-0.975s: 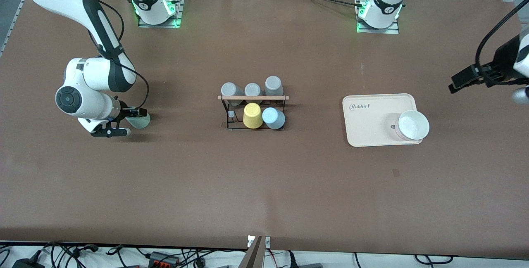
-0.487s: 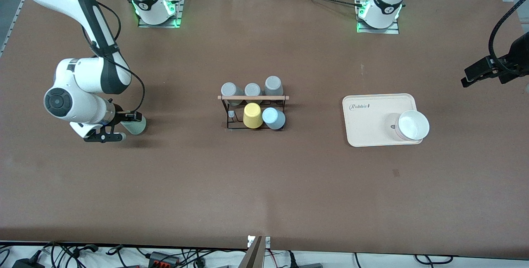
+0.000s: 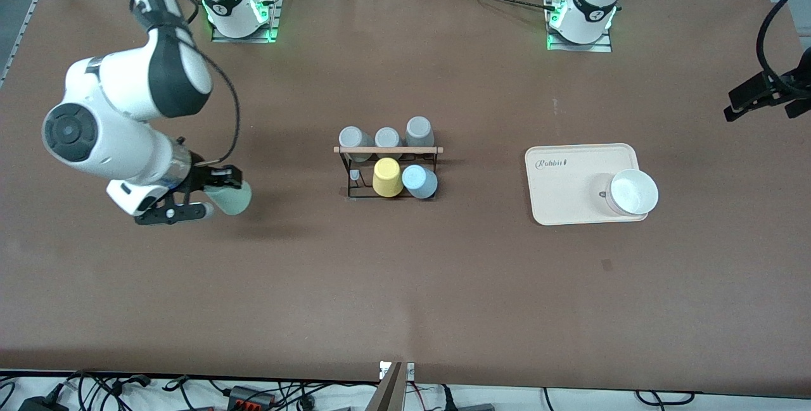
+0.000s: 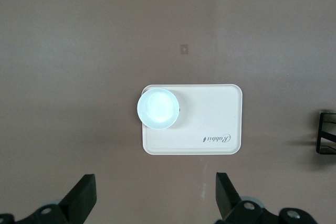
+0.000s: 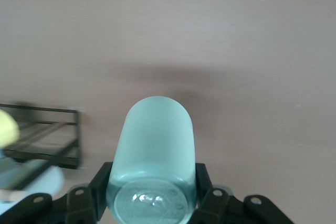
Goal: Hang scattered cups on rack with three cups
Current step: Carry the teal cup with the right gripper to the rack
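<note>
From the front view, my right gripper [image 3: 190, 199] pinches the mint green cup [image 3: 229, 198] on its side, up in the air over bare table toward the right arm's end. The rack [image 3: 388, 167] stands at three o'clock from the cup, mid-table, already carrying the light blue cup [image 3: 418, 181], a yellow cup [image 3: 386, 177] and three grey cups [image 3: 384, 137]. One peg beside the yellow cup looks free.

My left gripper [image 3: 754, 97] waits at the table's edge; in the left wrist view, its fingers [image 4: 84, 199] stand spread over the beige tray [image 4: 210, 129] and white bowl [image 4: 158, 108].

In the right wrist view, my fingers [image 5: 102, 184] clamp the cup near its base. It could slip or twist as I tip it over the peg, or knock the yellow cup.
</note>
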{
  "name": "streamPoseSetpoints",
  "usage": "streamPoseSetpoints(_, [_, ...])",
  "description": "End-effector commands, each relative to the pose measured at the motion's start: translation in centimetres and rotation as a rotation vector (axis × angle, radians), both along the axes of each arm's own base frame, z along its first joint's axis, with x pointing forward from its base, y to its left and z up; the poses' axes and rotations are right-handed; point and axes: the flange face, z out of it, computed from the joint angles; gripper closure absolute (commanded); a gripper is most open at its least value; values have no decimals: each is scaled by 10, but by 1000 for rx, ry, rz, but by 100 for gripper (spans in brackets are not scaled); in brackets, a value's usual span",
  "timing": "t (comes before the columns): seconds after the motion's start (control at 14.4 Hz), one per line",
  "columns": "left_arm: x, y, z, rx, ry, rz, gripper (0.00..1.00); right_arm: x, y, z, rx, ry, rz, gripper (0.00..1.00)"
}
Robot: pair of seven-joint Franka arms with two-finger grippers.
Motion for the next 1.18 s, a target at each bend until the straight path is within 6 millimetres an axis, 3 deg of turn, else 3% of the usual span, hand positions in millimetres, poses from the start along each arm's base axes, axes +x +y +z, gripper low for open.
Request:
streamPoseSetpoints(0.0, [-28,-1,5,-20,-3,-31,0,-14,66,2,20,28,-100,82])
streamPoseSetpoints(0.14, [-33,2,3,-24,0,-28,0,-25,104,4,21,30,-154,82])
streamPoseSetpoints(0.63, [-35,7,10,-23,10,-5,0,-48,193,-14,-12,37,-286,82])
streamPoseSetpoints(0.91, [-41,6,24,-25,18,-5,0,-40,208,-33,-19,33,-296,82])
streamPoseSetpoints(1.11, [-35,9,17,-84,18,-4,0,-48,223,-48,-35,45,-294,82])
